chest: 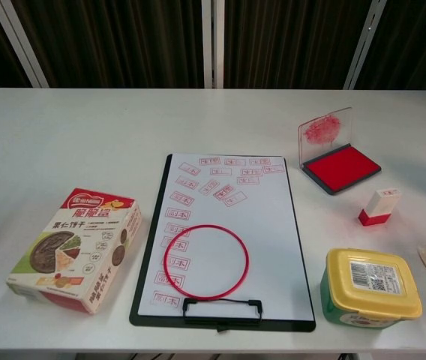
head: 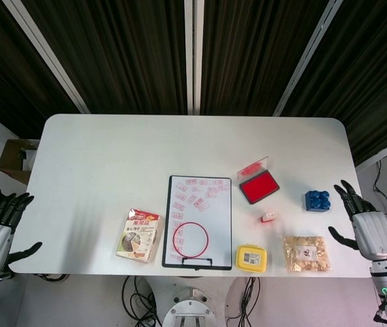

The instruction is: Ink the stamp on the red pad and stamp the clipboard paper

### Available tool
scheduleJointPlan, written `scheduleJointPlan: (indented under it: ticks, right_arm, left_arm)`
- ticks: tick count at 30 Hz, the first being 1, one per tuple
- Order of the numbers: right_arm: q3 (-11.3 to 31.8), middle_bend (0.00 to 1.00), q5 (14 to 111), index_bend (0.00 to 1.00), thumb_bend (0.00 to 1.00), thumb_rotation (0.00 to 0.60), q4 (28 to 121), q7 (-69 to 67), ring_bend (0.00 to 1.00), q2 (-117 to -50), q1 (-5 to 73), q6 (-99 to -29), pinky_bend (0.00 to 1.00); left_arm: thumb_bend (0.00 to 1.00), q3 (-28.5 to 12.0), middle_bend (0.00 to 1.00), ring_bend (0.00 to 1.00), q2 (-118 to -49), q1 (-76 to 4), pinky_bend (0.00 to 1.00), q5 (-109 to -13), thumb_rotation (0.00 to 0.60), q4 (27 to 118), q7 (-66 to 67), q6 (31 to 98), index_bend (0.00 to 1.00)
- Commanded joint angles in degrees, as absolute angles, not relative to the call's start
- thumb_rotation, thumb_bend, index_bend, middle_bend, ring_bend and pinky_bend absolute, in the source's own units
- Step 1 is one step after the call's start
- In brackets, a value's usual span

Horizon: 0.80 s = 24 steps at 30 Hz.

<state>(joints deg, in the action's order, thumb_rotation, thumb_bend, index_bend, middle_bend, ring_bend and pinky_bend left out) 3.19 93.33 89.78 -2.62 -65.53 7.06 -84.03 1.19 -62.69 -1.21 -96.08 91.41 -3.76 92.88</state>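
stamp [chest: 378, 207] stood upright, red base, white top | red pad [chest: 341, 167] lay open just behind | clipboard paper [chest: 223, 232] bore red marks
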Motion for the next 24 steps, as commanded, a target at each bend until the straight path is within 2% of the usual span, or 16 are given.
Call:
scheduleJointPlan:
  ticks: [1,4,11,24]
  right_arm:
    - [2.8,0.24,96.0,0.2,0.13,0.6,92.8,3.0,0.76,-65.9,10.6,-79.6,1.0]
    - [3.0,0.26,96.1,0.26,0.14,0.6,93.7,8.5,0.78,-68.1,13.5,-75.2,1.0]
    - [3.9,0.27,91.4,0.29,0.14,0.6,91.7,15.1,0.78,-75.9,17.8,-67.3,1.0]
    - [4.9,0.34,84.5,0.38,0.17,0.6,85.1,19.2,0.78,-84.5,20.8,-63.4,1.0]
  left_arm:
    - [0.0,1.2,0.09,0.07,-62.8,-1.3,0.16,-95.9,0.6,91.3,-3.8,92.7,0.1]
    - [0.0,1.2,0.09,0.07,-63.0,-1.2,0.16,-95.8,0.6,91.2,-3.8,92.7,0.1]
    - [0.0,1.4,0.09,0.07,-63.3,-1.4,0.16,-95.5,0.6,90.6,-4.1,92.0,0.1]
    - [0.0,1.5,0.09,0.07,-63.6,-1.4,0.16,-95.1,0.6,89.2,-5.6,91.9,0.1]
